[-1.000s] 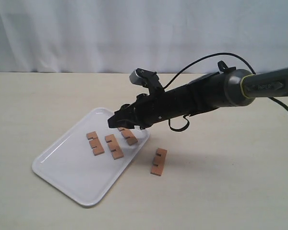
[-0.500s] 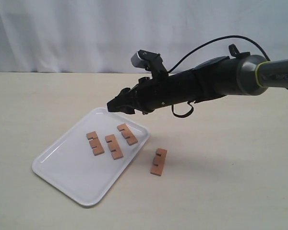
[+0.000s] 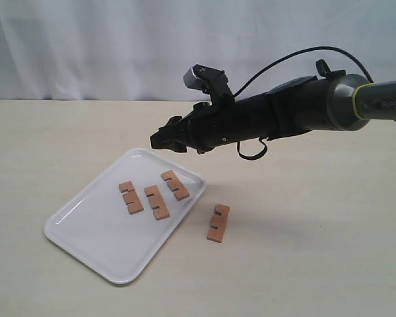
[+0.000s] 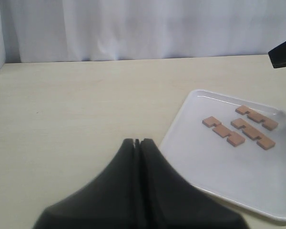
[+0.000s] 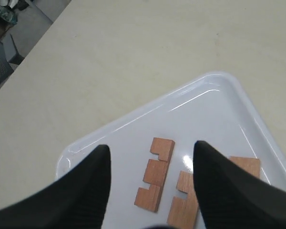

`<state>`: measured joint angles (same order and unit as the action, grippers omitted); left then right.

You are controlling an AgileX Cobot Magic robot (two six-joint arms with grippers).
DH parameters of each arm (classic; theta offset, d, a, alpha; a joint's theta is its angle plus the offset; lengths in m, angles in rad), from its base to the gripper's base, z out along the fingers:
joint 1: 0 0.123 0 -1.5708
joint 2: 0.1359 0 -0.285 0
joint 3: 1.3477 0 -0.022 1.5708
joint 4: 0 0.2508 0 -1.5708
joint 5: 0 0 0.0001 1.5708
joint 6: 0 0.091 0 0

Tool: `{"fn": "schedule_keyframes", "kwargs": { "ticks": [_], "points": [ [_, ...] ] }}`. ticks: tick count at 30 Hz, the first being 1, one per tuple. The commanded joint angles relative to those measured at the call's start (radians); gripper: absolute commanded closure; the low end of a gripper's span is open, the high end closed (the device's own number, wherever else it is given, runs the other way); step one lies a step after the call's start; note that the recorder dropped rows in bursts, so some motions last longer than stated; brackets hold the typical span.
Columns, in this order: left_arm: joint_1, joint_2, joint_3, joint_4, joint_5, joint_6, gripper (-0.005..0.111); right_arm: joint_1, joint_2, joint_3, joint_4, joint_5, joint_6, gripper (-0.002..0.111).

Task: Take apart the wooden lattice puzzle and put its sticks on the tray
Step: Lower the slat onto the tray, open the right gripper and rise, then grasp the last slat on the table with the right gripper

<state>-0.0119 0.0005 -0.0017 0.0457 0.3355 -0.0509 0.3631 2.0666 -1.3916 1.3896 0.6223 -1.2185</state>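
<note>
Right gripper (image 3: 166,141) raised off the tray (image 3: 92,232) – 3 sticks in, 1 out

Over the last second the right gripper has been lifted from just above the sticks to well above the tray's far corner; nothing else has been shifted. Its jaws are seen apart in the right wrist view, with nothing held between the fingers (image 5: 88,191). The left gripper (image 4: 137,142) is kept away from the work, jaws pressed together, nothing gripped.

Puzzle: fully taken apart, no two sticks interlocked. Three sticks (image 3: 156,201) are laid flat on the tray, side by side, apparently not touching. The fourth stick (image 3: 218,222) is lying flat on the table (image 3: 317,251), near the tray's right-hand edge in the exterior view but clear of the rim, with its notched edge turned toward the tray.

Step in hand, as judged: third stick released, retreat under way; only the last pick-and-place is left.

Next move, as judged: the open gripper has to be carried across to the fourth stick and brought down with the jaws lined up across its narrow width. The stick is thin and flat, so the fingertips would have to be set almost onto the table, and a slight miss would likely push it away instead of gripping it. Room is left on the tray's near half for the drop
</note>
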Motion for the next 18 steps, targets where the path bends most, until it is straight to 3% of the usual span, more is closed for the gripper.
{"fn": "schedule_keyframes", "kwargs": {
  "ticks": [1, 5, 12, 15, 18],
  "points": [
    [-0.007, 0.000, 0.002, -0.002, -0.012, 0.001, 0.107, 0.001, -0.011, -0.003, -0.062, -0.019, 0.002, 0.058],
    [-0.007, 0.000, 0.002, -0.002, -0.012, 0.001, 0.107, 0.001, -0.016, -0.003, -0.307, -0.059, 0.118, 0.057],
    [-0.007, 0.000, 0.002, -0.002, -0.012, 0.001, 0.107, 0.001, -0.087, -0.003, -0.938, -0.097, 0.788, 0.040],
    [-0.007, 0.000, 0.002, -0.002, -0.012, 0.001, 0.107, 0.001, -0.110, -0.003, -1.213, -0.026, 1.070, 0.040],
    [-0.007, 0.000, 0.002, -0.002, -0.012, 0.001, 0.107, 0.001, -0.102, -0.003, -1.372, 0.077, 1.254, 0.040]
  ]
}}
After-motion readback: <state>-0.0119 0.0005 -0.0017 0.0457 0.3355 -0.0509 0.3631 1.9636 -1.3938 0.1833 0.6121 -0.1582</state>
